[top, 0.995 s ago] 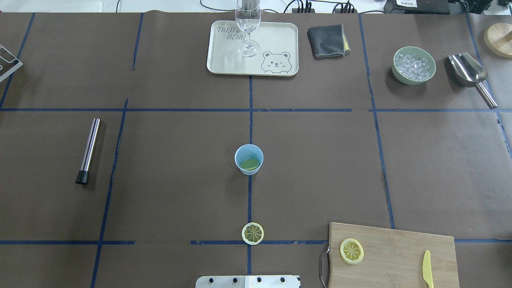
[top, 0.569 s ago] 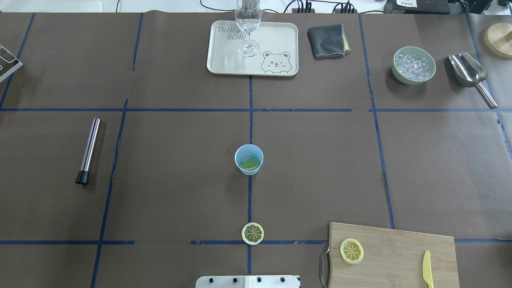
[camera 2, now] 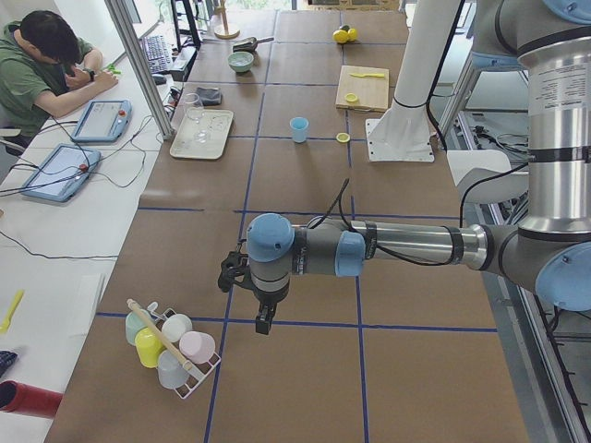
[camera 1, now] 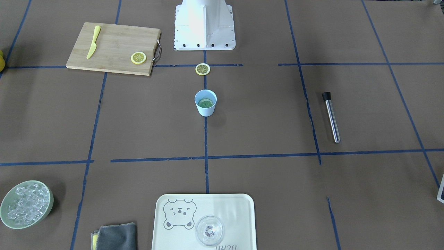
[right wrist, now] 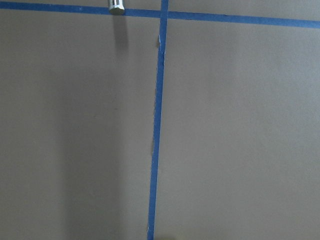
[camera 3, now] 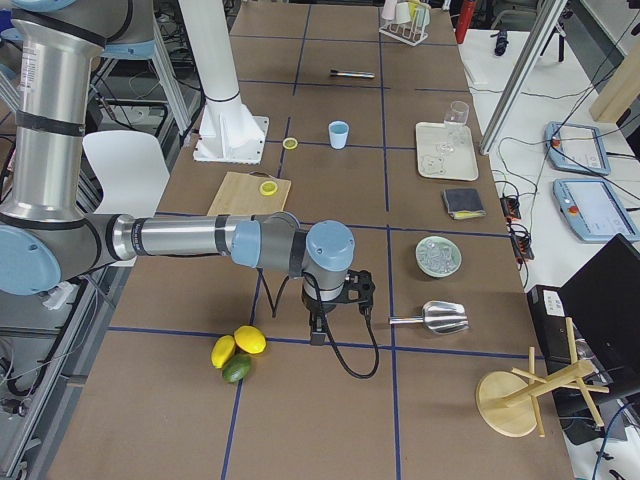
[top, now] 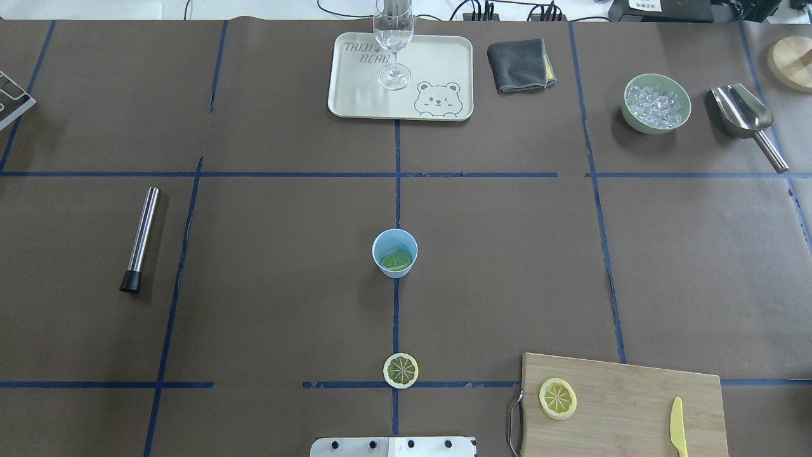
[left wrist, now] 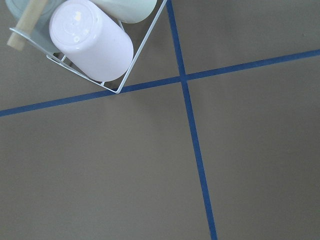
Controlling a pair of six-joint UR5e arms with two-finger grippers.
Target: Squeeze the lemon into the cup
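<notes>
The pale-blue cup (top: 394, 252) stands upright at the table's centre, on a blue tape line, with a greenish lemon slice (top: 396, 261) lying in it. A second slice (top: 401, 370) lies on the table between the cup and the robot base. A third slice (top: 557, 398) rests on the cutting board (top: 628, 406). Neither arm reaches into the overhead view. In the exterior left view my left gripper (camera 2: 263, 318) hangs near a cup rack, far from the cup. In the exterior right view my right gripper (camera 3: 318, 330) points down near whole lemons (camera 3: 240, 348). I cannot tell whether either is open or shut.
A bear tray (top: 361, 89) holds a clear stemmed glass (top: 394, 38) at the back. A grey cloth (top: 520, 65), a green bowl of ice (top: 656, 103) and a metal scoop (top: 742, 114) lie back right. A metal rod (top: 141, 238) lies left. A yellow knife (top: 677, 426) is on the board.
</notes>
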